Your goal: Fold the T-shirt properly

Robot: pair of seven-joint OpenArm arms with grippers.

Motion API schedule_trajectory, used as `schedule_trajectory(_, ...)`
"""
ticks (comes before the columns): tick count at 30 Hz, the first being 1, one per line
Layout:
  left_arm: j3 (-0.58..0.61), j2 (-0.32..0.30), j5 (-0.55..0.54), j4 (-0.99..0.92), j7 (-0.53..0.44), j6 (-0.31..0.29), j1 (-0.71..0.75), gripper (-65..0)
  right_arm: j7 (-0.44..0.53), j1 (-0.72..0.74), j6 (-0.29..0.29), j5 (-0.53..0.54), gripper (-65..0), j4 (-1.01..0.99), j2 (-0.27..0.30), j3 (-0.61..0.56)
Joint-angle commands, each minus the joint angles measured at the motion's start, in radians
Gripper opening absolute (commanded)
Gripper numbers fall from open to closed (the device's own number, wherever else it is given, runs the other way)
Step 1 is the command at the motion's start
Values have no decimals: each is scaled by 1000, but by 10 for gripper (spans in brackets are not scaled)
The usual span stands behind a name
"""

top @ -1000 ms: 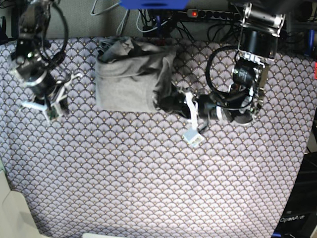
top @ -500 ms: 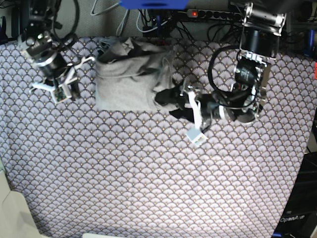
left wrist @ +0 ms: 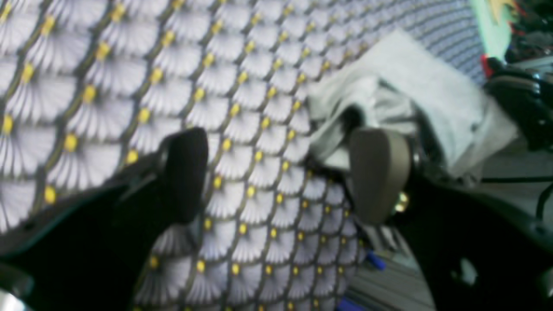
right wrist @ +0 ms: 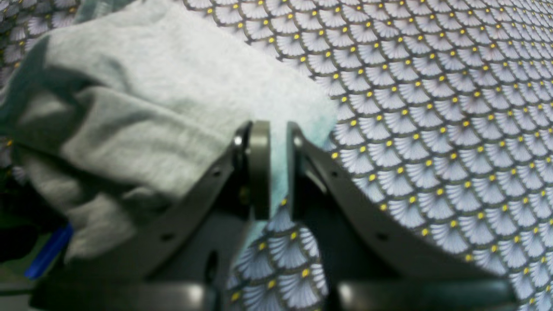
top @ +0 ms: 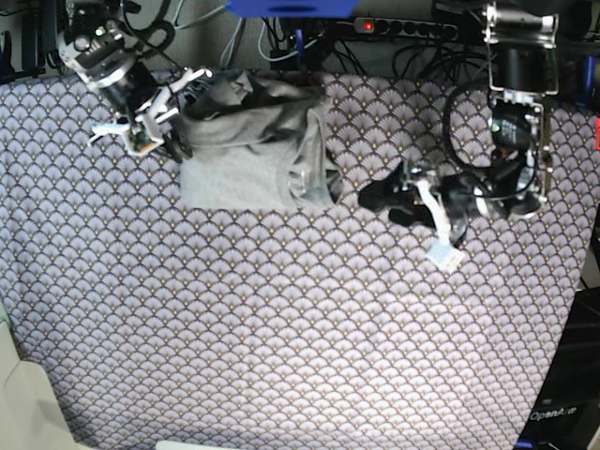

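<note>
While the shirt (top: 258, 150) lies bunched near the cloth's (top: 281, 328) far edge, roughly folded but lumpy on top, folding looks near its end, with tidying left. The left gripper (top: 380, 197) hovers well above the table just off the shirt's side edge, jaws spread and empty, forearm stretched along the cloth. The right gripper (top: 173, 136), angled down at the opposite edge, has its jaws nearly together; whether they pinch fabric is unclear. Next comes flattening the rumpled top.
</note>
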Motion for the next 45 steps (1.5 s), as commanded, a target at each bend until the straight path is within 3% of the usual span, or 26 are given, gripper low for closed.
schedule_trajectory(1,-6,-7,-25,18,-15,-9,-14,-147,23,-16,3,14,-602,14,3,-6)
schedule_trajectory(11,-6,-8,-23,23,-21,-13,20,-147,25,-28,3,14,-602,-106,8,-25)
schedule_trajectory(16,-6,-8,-31,23,-15,-15,20,-147,25,-17,3,13,-602,-167,45,-8)
schedule_trajectory(19,-6,-8,-36,24,-13,-15,14,-146,25,-16,3,13,-602,-160,68,6)
schedule_trajectory(34,0,7,-131,122,-13,-5,-35,-146,23,-54,3,13,-599,11,64,0)
schedule_trajectory(40,110,109,-105,121,-19,87,-80,-146,23,-47,3,13,-599,17,64,-6)
schedule_trajectory(45,192,205,-14,76,-21,102,-133,-146,23,-42,3,13,-599,18,66,-26)
